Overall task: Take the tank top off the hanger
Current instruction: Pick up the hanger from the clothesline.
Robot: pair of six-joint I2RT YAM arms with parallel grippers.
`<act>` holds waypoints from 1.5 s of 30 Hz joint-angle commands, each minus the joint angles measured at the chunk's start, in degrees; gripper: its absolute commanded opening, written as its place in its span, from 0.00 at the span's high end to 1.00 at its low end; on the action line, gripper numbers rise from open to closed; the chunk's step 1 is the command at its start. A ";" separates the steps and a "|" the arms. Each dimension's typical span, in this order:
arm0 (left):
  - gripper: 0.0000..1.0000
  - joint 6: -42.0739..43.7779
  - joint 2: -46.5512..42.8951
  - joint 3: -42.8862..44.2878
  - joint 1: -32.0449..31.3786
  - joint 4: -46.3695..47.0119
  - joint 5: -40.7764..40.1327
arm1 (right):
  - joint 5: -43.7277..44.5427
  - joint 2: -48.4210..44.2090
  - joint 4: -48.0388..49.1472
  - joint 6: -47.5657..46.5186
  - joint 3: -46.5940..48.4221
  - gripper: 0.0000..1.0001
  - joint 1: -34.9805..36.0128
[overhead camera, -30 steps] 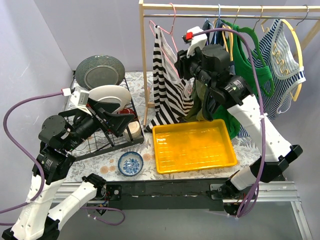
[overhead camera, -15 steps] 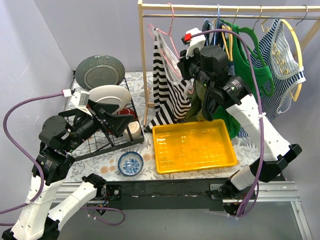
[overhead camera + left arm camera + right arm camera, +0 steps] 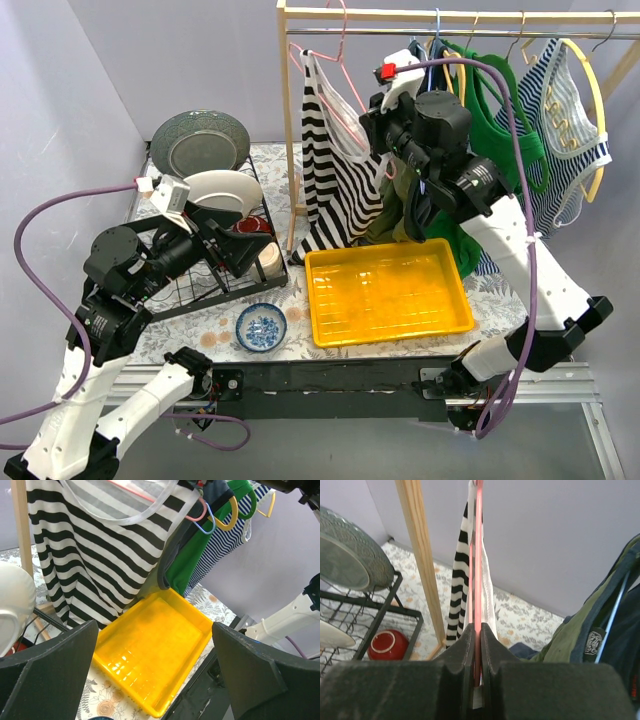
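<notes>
Right wrist view gives the clearest answer on the grip: the right gripper (image 3: 478,632) is clamped on the thin wire of the pink hanger (image 3: 478,555), which runs straight up from between the jaws. Whether any strap fabric is pinched along with the wire cannot be told. Holding the hanger and not the cloth makes sense as a way to steady the frame, so the garment can be drawn off against something fixed.

The striped tank top (image 3: 338,175) hangs from that hanger at the left end of the clothes rail (image 3: 450,32), just beside the wooden post (image 3: 291,130). One strap sits high near the hook and the body drapes down, its hem near the far left corner of the yellow tray (image 3: 312,300). The tray lies under the rack, a likely place for the freed garment to land.

The left gripper (image 3: 155,626) hangs high over the dish rack (image 3: 180,290) with its jaws spread wide and nothing between them. Its camera looks across at the stripes and the tray, which suggests it is ready to take the cloth. The green top (image 3: 490,120) and the other garments crowd in on the right, so pulling leftward would probably keep them out of the way.
</notes>
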 commanded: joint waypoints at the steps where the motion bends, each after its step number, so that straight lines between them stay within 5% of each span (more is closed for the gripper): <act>1: 0.02 0.74 0.94 1.98 -0.25 -0.46 -0.15 | 2.76 -5.77 11.42 0.32 -2.16 0.99 0.18; 6: 0.02 0.83 1.38 1.80 -0.16 -0.54 -0.50 | 4.34 -10.00 16.80 1.38 -9.37 0.99 0.18; 19: 0.02 2.14 6.29 7.41 -0.16 0.33 -1.64 | 0.31 -14.91 7.31 3.30 -11.30 0.99 0.09; 29: 0.11 -1.37 19.02 21.18 -0.16 7.63 -2.17 | -14.88 -24.50 4.68 6.66 -19.48 0.99 0.27; 39: 0.28 -1.55 36.35 37.74 -0.16 16.76 10.73 | -18.76 -27.84 5.10 8.32 -22.64 0.99 0.36; 45: 0.29 -5.15 41.10 37.14 -0.33 23.44 17.59 | -22.02 -27.75 6.77 10.78 -23.79 0.99 0.27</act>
